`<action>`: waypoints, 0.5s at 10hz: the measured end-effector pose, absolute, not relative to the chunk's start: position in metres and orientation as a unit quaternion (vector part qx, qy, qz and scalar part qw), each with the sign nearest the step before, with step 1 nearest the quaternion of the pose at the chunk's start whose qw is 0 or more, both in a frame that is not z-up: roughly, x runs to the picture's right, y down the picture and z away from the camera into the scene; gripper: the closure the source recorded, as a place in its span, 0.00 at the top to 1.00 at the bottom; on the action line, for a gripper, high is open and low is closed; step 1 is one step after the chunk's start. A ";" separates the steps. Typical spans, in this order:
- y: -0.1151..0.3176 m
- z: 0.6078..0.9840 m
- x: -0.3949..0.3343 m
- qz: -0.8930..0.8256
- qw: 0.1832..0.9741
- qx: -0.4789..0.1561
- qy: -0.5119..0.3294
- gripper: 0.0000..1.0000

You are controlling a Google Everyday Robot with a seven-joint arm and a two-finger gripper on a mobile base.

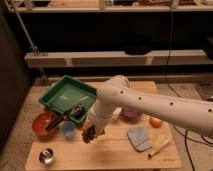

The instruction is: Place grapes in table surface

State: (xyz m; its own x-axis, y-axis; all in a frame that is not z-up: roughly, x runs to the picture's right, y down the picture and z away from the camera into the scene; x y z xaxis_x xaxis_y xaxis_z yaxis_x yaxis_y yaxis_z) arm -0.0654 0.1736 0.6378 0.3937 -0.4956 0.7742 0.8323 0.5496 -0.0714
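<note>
The grapes (90, 134), a small dark purple-brown bunch, hang from my gripper (93, 130) over the table surface (105, 152), left of its middle. My white arm reaches in from the right and covers the middle of the table. The gripper is slightly open and opening, with the grapes still hanging from it. The bunch is in front of the small blue cup; I cannot tell whether it touches the wood.
A green tray (67, 93) sits at the back left. An orange-red bowl (42, 124) with a dark utensil and a blue cup (68, 129) stand left. A metal cup (46, 156) is front left. A purple bowl (131, 113), orange fruit (156, 121), grey cloth (138, 137) and pale utensil (160, 145) lie right.
</note>
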 end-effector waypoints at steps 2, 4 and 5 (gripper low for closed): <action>0.174 0.638 -0.067 -0.415 0.801 -0.232 -0.363 0.45; 0.174 0.638 -0.066 -0.415 0.801 -0.232 -0.363 0.47; 0.174 0.638 -0.066 -0.415 0.801 -0.232 -0.363 0.55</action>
